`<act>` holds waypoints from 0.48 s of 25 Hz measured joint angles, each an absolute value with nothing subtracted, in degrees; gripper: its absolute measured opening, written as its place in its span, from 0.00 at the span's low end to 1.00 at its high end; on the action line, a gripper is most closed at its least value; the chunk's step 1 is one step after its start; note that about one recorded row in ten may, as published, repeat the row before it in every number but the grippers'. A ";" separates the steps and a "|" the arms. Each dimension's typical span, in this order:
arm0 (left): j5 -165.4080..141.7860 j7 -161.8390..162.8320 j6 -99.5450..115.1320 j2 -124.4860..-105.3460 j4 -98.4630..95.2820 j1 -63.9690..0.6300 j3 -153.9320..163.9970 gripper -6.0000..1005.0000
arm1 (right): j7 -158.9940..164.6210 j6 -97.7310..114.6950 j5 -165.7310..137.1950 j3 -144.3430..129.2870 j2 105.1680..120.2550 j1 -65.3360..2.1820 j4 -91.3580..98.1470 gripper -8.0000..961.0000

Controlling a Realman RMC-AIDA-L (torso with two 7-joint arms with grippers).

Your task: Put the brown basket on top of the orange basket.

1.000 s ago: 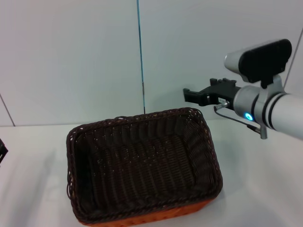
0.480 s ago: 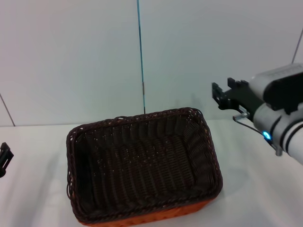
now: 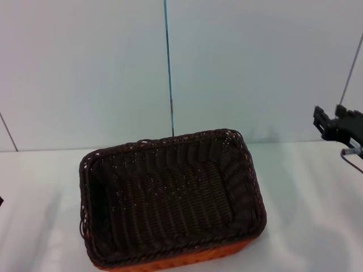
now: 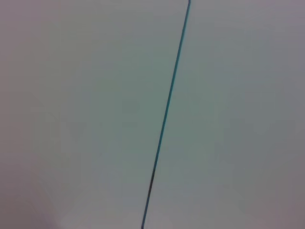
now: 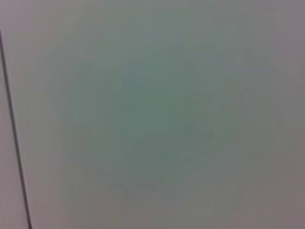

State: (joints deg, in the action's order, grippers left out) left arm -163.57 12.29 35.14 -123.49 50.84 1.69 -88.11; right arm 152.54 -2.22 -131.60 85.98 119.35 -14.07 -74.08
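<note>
Brown basket nested in the orange one, my arms drawn aside.

The brown basket (image 3: 170, 198) sits inside the orange basket (image 3: 187, 262), whose rim shows only along the near edge, on the white table (image 3: 306, 215). My right gripper (image 3: 338, 124) hangs at the far right, above the table and well apart from both baskets; I cannot tell how its fingers stand. My left gripper is out of sight.
</note>
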 joint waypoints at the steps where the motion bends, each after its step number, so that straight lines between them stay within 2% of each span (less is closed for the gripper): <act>1: -163.56 12.30 35.22 -123.49 50.84 1.89 -87.96 0.88 | 152.28 -3.01 -131.97 86.24 119.37 -13.46 -74.61 0.44; 2: -163.58 12.30 35.25 -123.49 50.84 2.01 -87.79 0.88 | 152.09 -3.53 -132.28 86.37 119.38 -13.03 -75.00 0.45; 3: -163.58 12.30 35.26 -123.50 50.84 2.18 -87.44 0.88 | 151.50 -4.16 -132.91 86.32 119.45 -12.32 -75.43 0.57; 12: -163.57 12.34 41.11 -123.52 49.84 4.33 -85.85 0.88 | 150.12 -3.33 -135.06 86.21 119.89 -9.02 -76.13 0.73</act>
State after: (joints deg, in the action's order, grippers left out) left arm -163.57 12.34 41.11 -123.52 49.84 4.33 -85.85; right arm 150.12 -3.33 -135.06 86.21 119.89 -9.02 -76.13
